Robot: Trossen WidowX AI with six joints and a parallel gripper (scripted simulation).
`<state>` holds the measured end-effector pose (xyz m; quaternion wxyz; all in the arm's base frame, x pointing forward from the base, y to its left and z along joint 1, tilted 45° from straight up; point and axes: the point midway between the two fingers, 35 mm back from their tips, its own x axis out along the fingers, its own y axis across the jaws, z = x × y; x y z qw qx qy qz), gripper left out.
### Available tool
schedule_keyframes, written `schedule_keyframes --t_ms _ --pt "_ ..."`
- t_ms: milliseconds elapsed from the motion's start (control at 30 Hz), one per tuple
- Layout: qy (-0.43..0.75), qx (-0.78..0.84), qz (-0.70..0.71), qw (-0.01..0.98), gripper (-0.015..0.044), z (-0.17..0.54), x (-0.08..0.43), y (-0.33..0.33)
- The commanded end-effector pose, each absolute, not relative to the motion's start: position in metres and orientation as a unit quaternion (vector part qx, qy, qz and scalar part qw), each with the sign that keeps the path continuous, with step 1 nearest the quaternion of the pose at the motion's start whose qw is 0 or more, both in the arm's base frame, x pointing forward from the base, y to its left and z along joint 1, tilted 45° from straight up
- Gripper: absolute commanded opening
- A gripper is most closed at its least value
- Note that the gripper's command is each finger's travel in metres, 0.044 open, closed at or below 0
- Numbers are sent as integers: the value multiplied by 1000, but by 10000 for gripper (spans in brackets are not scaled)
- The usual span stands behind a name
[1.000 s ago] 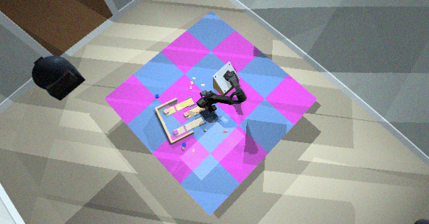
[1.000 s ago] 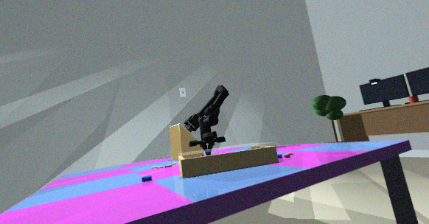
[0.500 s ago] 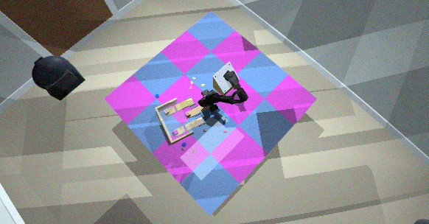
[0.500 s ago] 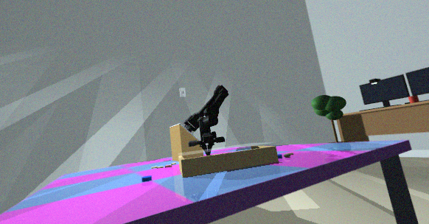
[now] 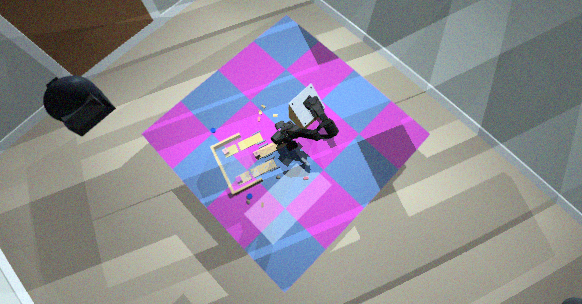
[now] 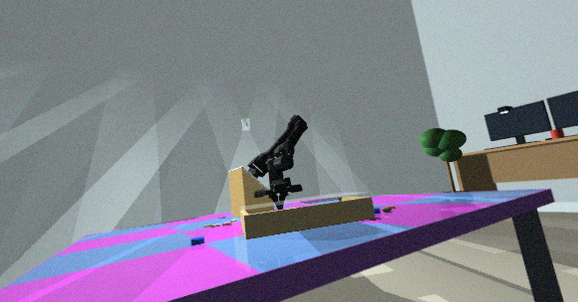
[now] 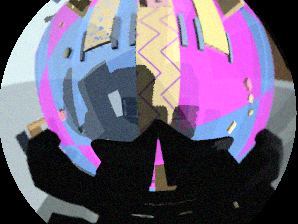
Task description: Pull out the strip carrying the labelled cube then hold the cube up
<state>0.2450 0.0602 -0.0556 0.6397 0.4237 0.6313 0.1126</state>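
My gripper (image 5: 278, 137) (image 6: 280, 207) (image 7: 157, 121) is shut and empty, pointing down, its tips at the near end of the middle strip. Whether they touch it is hidden. The middle strip (image 5: 267, 150) (image 7: 159, 55) has purple zigzag lines and looks unbroken. It sits nearer the arm than its neighbours. A small pinkish cube (image 5: 257, 154) (image 7: 159, 2) is at its far end; its label cannot be read. A speckled strip (image 5: 264, 168) (image 7: 101, 27) and a plain yellow strip (image 5: 251, 141) (image 7: 212, 27) lie either side; each shows a gap before a short far piece.
A low wooden frame (image 5: 223, 170) (image 6: 308, 219) encloses the strips' far side. Thin grey rails (image 7: 183, 31) flank the strips. Blue pieces (image 5: 213, 130) (image 6: 198, 241) and several small scraps lie around. A wedge-shaped block (image 5: 303, 107) (image 6: 238, 192) stands beside the arm.
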Motion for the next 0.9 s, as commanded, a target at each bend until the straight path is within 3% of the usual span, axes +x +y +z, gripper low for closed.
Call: schedule_keyframes --t_ms 0,867 --pt "646 423 116 625 0 -58 231 70" --pt "632 424 112 639 0 -55 243 60"
